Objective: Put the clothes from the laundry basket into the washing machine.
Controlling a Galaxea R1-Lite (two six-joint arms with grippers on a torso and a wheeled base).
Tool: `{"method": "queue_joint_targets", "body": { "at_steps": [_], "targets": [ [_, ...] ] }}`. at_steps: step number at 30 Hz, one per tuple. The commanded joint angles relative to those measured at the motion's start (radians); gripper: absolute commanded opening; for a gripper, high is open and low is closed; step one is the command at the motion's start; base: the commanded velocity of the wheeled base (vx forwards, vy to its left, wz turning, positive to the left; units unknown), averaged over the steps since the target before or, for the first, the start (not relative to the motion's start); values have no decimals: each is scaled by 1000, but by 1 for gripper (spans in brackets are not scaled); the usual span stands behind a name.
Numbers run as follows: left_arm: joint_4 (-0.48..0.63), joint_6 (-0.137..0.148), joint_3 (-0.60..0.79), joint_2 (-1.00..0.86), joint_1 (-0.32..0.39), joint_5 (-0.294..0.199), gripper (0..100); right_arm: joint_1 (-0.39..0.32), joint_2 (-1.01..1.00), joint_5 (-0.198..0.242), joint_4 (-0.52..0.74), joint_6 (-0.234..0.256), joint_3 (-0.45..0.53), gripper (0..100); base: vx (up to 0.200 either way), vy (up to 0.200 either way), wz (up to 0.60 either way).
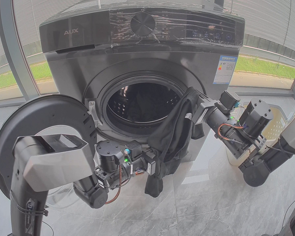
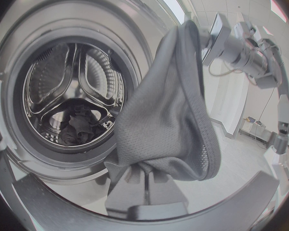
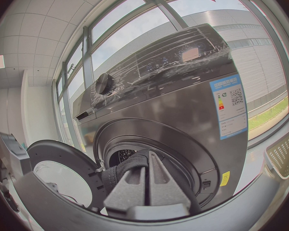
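Two-arm grip: left gripper point(image 1: 153, 167) and right gripper point(image 1: 196, 106) clenched on one black garment point(image 1: 173, 131).
Garment position: hanging before washing machine point(image 1: 88, 63) opening.
Laundry basket point(image 1: 280, 122): right of machine.

The washing machine's opening point(image 1: 142, 107) is free across its middle and left, with room inside above a small heap of dark clothes point(image 2: 75, 125) on the drum floor. A black garment point(image 1: 173, 131), gripped by the right gripper point(image 3: 147, 164) at the opening's right rim and the left gripper point(image 2: 146, 177) below it, curtains the lower-right side. The open door point(image 1: 39, 138) juts out left of the opening.
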Motion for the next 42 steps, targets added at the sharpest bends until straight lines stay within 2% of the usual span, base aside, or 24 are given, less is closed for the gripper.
{"method": "queue_joint_targets", "body": {
  "at_steps": [1,7,11,14,16,18,19,20,22,24,34,39,42],
  "targets": [
    [0,4,229,-269,1,-21,0,-61,0,1,-1,0,24,0,0,0,0],
    [1,2,442,-474,10,-82,0,-99,-6,-1,6,2,25,0,0,0,0],
    [3,-7,530,-536,41,-115,0,-111,-16,1,5,12,48,0,0,0,0],
    [1,-15,513,-539,113,-122,0,-111,-17,10,0,19,88,0,0,0,0],
    [1,-7,456,-529,166,-127,0,-104,-20,18,-3,14,143,0,0,0,0],
    [1,-16,439,-531,186,-128,0,-102,-25,25,-1,12,162,0,0,0,0],
    [3,-36,413,-531,217,-130,0,-94,-28,56,-4,9,188,0,0,0,0],
    [1,-48,409,-532,222,-130,0,-93,-26,62,-6,9,195,0,0,0,0],
    [1,-71,409,-539,222,-130,0,-88,-23,64,-7,9,200,0,0,0,0],
    [1,-79,415,-539,217,-130,0,-87,-23,62,-14,9,191,0,0,0,0],
    [1,-65,446,-482,194,-135,0,-71,-39,59,-29,11,166,0,0,0,0],
    [0,-24,447,-430,200,-133,0,-70,-37,61,-29,9,171,0,0,0,0],
    [0,-13,442,-424,199,-133,0,-62,-37,61,-29,9,172,0,0,0,0]
  ]
}}
